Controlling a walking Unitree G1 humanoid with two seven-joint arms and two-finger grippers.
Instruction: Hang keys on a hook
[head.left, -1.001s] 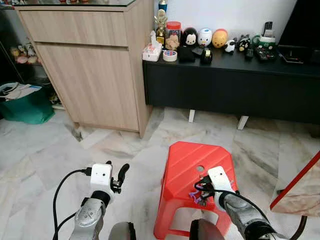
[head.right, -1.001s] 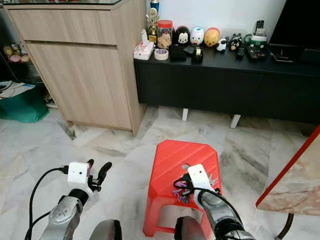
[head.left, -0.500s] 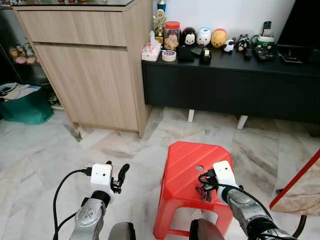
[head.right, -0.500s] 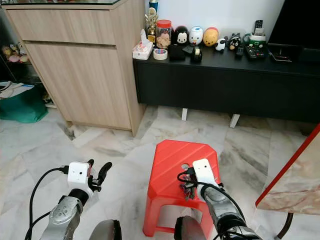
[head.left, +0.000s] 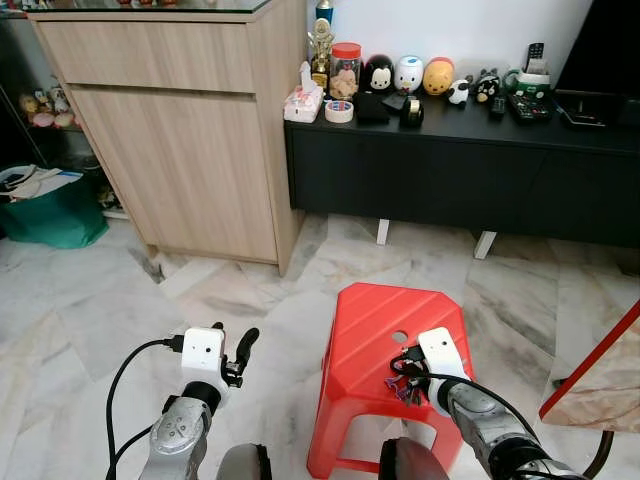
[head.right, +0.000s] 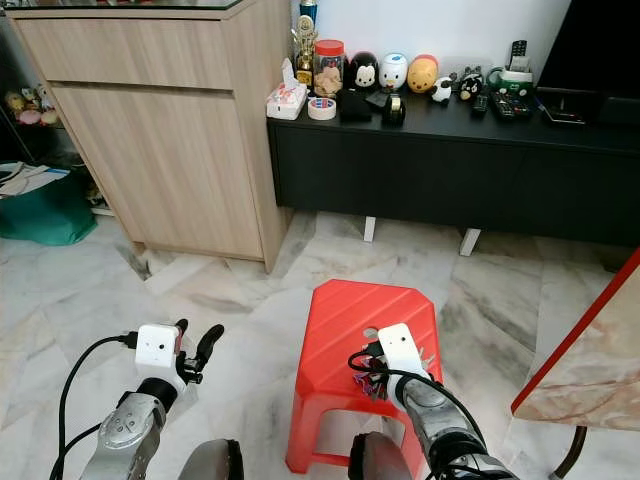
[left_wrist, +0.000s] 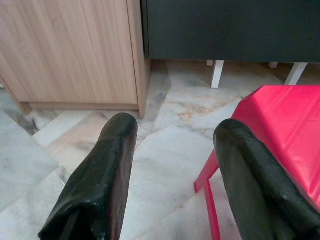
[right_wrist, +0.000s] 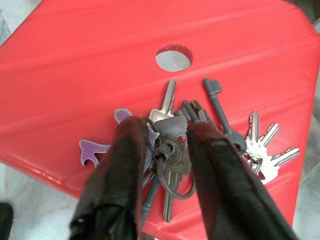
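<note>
A bunch of keys (right_wrist: 167, 102) with a purple tag (right_wrist: 92, 149) lies fanned out on the top of a red plastic stool (head.left: 370, 320), just in front of the stool's round hole (right_wrist: 173, 57). My right gripper (right_wrist: 165, 132) reaches down onto the bunch. Its two black fingers are closed around the key ring and the key heads, and the keys (head.left: 400, 385) still rest on the stool. My left gripper (head.left: 232, 345) is held open above the floor to the left of the stool, with nothing between its fingers (left_wrist: 107, 165). No hook can be made out.
A light wooden cabinet (head.left: 190, 150) stands at the back left. Beside it is a low black sideboard (head.left: 460, 170) with toys and jars on top. A green bag (head.left: 55, 215) sits at far left. A red-edged marble table corner (head.left: 600, 380) juts in at right. The floor is marble.
My right gripper has shifted slightly over the stool top, first to the right and then back left, staying on the keys. The left arm has not moved.
</note>
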